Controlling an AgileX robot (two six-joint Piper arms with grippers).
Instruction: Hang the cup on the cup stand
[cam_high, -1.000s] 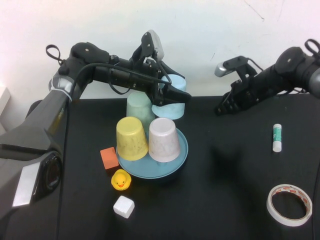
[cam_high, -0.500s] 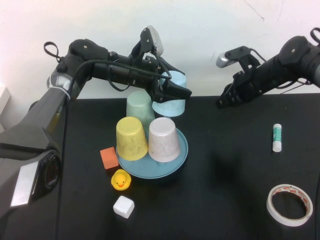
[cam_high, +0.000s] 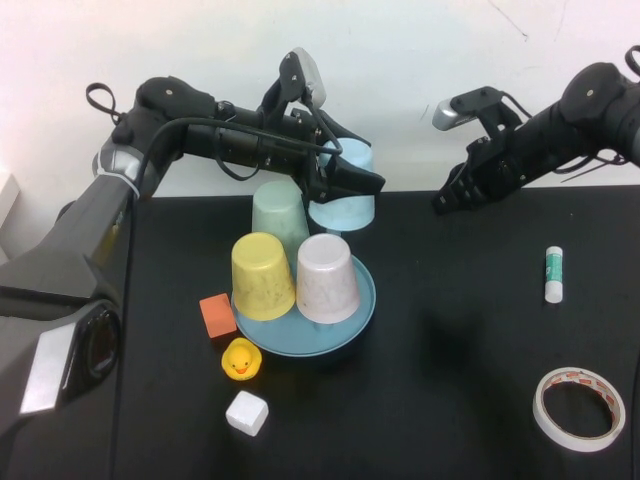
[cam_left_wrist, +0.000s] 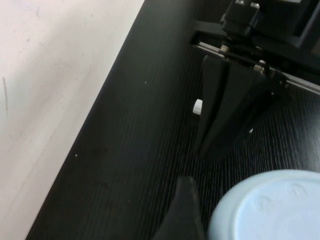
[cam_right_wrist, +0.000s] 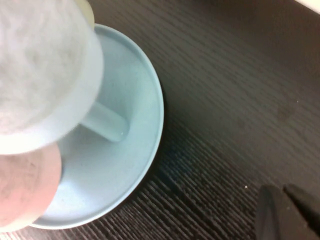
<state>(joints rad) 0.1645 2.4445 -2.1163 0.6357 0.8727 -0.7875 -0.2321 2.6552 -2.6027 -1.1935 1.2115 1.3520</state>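
On the left side we are seeing the orange block (cam_high: 217, 316), the yellow duck (cam_high: 241, 360) and the white cube (cam_high: 247, 413), all lying near the cup stand (cam_high: 362, 305). On the stand, the yellow cup (cam_high: 263, 276), the mint-green cup (cam_high: 280, 212) and the pinkish-white cup (cam_high: 327, 279) are already sitting upside down.

We are holding the cup (cam_high: 343, 195) with the left gripper (cam_high: 352, 184), which is gripping it around the outside. The cup is hanging bottom-up in the air over the back edge of the stand, beside the mint-green cup and apart from the dish.

To do this step well, we think we should be bringing the cup's mouth straight over a free peg, keeping it level, and lowering slowly. The neighbours are standing close, so a sideways drift could be pushing the mint-green cup. The fingers should be spreading only when the cup is resting on its peg.

Further to the right, the right gripper (cam_high: 446, 203) is hovering over the far edge of the table, holding nothing; its fingers are together. The glue stick (cam_high: 553, 275) and the tape roll (cam_high: 579, 409) are lying well apart on the right.

Compared with one second ago, the cup is sitting slightly higher, and the right arm is also raised a little
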